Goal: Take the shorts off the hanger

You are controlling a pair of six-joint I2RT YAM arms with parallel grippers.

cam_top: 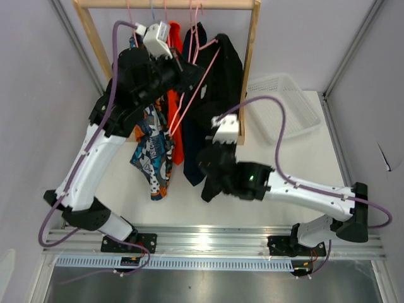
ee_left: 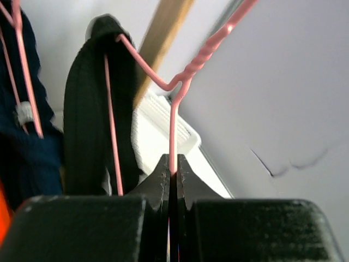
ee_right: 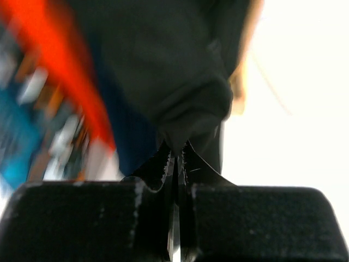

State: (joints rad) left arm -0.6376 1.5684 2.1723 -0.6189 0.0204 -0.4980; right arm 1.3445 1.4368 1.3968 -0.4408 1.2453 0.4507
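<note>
**Item 1, left jaws.** Clenched on the wire of a pink hanger [ee_left: 173,125]. The wire rises straight from the tips and forks just above them, so you have this hanger pinned.

**Item 2, right jaws.** Clenched on a bottom fold of the black shorts [ee_right: 185,82]. The cloth bunches directly above the tips.

**Item 3, black shorts.** Up and to the left of the left jaws, draped over the hanger's shoulder. By your views they are not yet off.

**Item 4, other pairs.** All hang from the wooden rack [cam_top: 252,63], to the left of the right jaws:
- navy shorts [cam_top: 191,158]
- bright orange shorts [cam_top: 177,136]
- graphic-print shorts [cam_top: 151,158]

A camouflage pair cannot be made out.

**Item 5, white basket [cam_top: 284,104].** On the table [cam_top: 309,167], beyond the right jaws.

**Status.** Judged: you have the first pair gripped for pulling, none is freed, and every pair remains to be done.
</note>
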